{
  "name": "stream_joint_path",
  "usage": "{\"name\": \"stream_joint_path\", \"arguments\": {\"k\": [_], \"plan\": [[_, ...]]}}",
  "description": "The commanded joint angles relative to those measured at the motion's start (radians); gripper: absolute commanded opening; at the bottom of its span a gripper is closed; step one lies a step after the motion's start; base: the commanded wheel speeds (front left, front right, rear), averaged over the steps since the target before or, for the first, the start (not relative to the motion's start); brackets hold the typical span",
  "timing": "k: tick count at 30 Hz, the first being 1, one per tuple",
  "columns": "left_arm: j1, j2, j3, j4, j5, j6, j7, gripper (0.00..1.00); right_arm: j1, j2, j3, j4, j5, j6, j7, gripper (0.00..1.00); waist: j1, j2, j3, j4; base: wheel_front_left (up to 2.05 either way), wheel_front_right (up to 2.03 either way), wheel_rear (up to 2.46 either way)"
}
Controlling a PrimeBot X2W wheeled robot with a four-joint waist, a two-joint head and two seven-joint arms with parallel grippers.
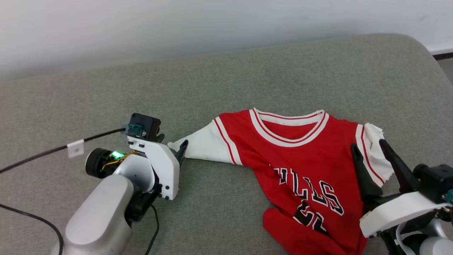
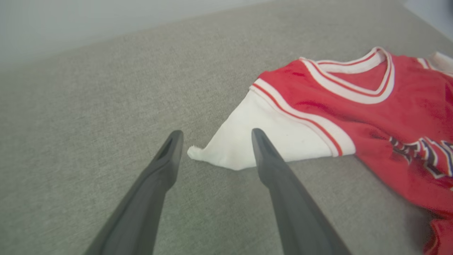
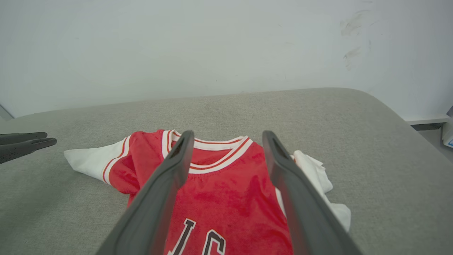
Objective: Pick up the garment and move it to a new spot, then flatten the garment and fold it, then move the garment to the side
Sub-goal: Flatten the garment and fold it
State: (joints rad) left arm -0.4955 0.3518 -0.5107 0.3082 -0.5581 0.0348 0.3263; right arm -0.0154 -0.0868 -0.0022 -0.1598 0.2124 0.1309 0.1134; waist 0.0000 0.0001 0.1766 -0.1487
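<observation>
**Status.** The jersey (image 1: 283, 148) lies on the grey upholstered surface (image 1: 247, 71), collar away from the robot. Its left sleeve (image 2: 247, 148) is spread flat and its right sleeve (image 1: 371, 132) is bunched. The lower body is creased, with a red flap (image 1: 293, 230) turned up over the lettering. The left tool (image 2: 216, 136) has its jaws wide open, low over the surface, with the fingertips straddling the left sleeve's tip; it grips nothing. The right tool (image 1: 368, 145) is also open and empty, above the right shoulder.

**Hazards.**
- A pinch on the sleeve tip alone would probably let the thin fabric slip out, or drag the jersey by one corner and twist it.
- If the fingers close hard against the surface, they may catch the upholstery along with the sleeve.
- At the bunched right sleeve, the right tool may take several layers at once. That would lock the creases in before flattening.
- An uneven lift between the two tools would likely skew the jersey.
- The cable (image 1: 42, 152) beside the left arm could snag during a wide sweep.

**Containers.** None is involved; the jersey rests directly on the surface.
</observation>
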Motion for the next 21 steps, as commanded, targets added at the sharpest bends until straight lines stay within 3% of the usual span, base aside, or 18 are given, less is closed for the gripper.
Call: {"name": "stream_joint_path", "arguments": {"k": [1,7,13,14,15,16,17,18,21], "plan": [[-0.019,0.015,-0.005,0.015,-0.001,-0.008,0.028,1.0,-0.022,0.001,0.003,0.002,0.008,0.0,-0.007,1.0,0.0,-0.0001,0.04,-0.035,0.0,0.0,0.0],[-0.085,0.04,-0.047,0.121,-0.018,-0.041,0.217,1.0,-0.049,0.005,0.024,0.036,0.023,0.0,-0.031,1.0,0.0,-0.0001,0.093,-0.07,0.0,0.0,0.0],[-0.086,0.022,-0.109,0.209,-0.05,-0.078,0.396,1.0,-0.066,0.011,0.033,0.062,0.036,0.0,-0.048,1.0,0.0,-0.0001,0.12,-0.085,0.0,0.0,0.0],[-0.08,0.018,-0.122,0.22,-0.061,-0.085,0.433,0.84,-0.067,0.011,0.033,0.066,0.037,0.0,-0.052,1.0,0.0,-0.0001,0.122,-0.086,0.0,0.0,0.0],[-0.071,0.01,-0.129,0.227,-0.077,-0.093,0.463,0.49,-0.067,0.011,0.032,0.072,0.037,0.0,-0.051,1.0,0.0,-0.0001,0.122,-0.087,0.0,0.0,0.0],[-0.067,0.006,-0.134,0.227,-0.081,-0.096,0.478,0.35,-0.067,0.012,0.03,0.075,0.038,0.0,-0.055,1.0,0.0,-0.0001,0.122,-0.087,0.0,0.0,0.0],[-0.068,0.006,-0.137,0.223,-0.079,-0.093,0.481,0.06,-0.067,0.012,0.029,0.078,0.039,0.0,-0.056,1.0,0.0,-0.0001,0.12,-0.086,0.0,0.0,0.0],[-0.065,0.005,-0.135,0.218,-0.082,-0.091,0.476,0.0,-0.066,0.012,0.028,0.08,0.039,0.0,-0.057,1.0,0.0,-0.0001,0.119,-0.084,0.0,0.0,0.0],[-0.067,0.018,-0.119,0.193,-0.062,-0.076,0.409,0.0,-0.063,0.012,0.017,0.086,0.041,0.0,-0.055,1.0,0.0,-0.0001,0.109,-0.07,0.0,0.0,0.0]]}}
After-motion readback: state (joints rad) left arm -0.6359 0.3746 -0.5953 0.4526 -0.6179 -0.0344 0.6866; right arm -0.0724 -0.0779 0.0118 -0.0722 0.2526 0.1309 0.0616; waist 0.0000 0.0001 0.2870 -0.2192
